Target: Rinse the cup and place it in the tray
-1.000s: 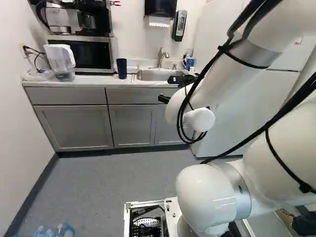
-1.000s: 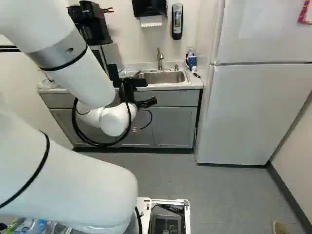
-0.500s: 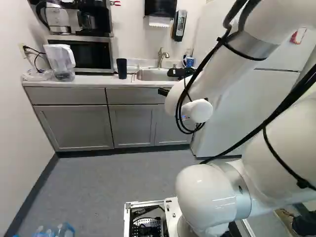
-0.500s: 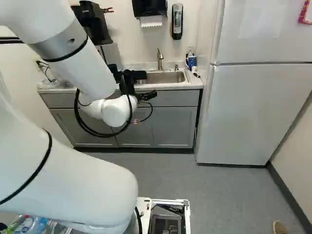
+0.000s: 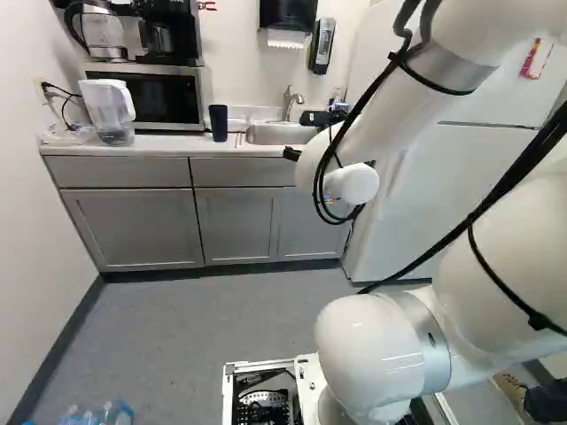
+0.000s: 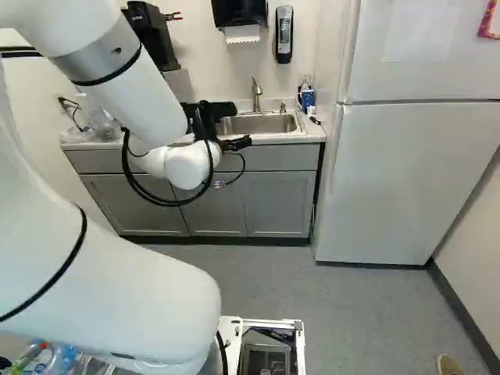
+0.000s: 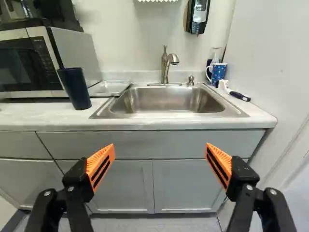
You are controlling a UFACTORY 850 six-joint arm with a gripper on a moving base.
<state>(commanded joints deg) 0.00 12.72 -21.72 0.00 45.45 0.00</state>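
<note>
My fingers stand wide apart, empty. The dark cup stands at my eleven o'clock, on the counter. Probably light and stiff, slippery once wet; I'd squeeze its sides at mid-height.

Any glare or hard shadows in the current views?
Left base view: glossy highlights on the arm. Wrist view: bright reflections in the steel sink. Right base view: soft sheen on the fridge, no hard shadows across the floor.
</note>
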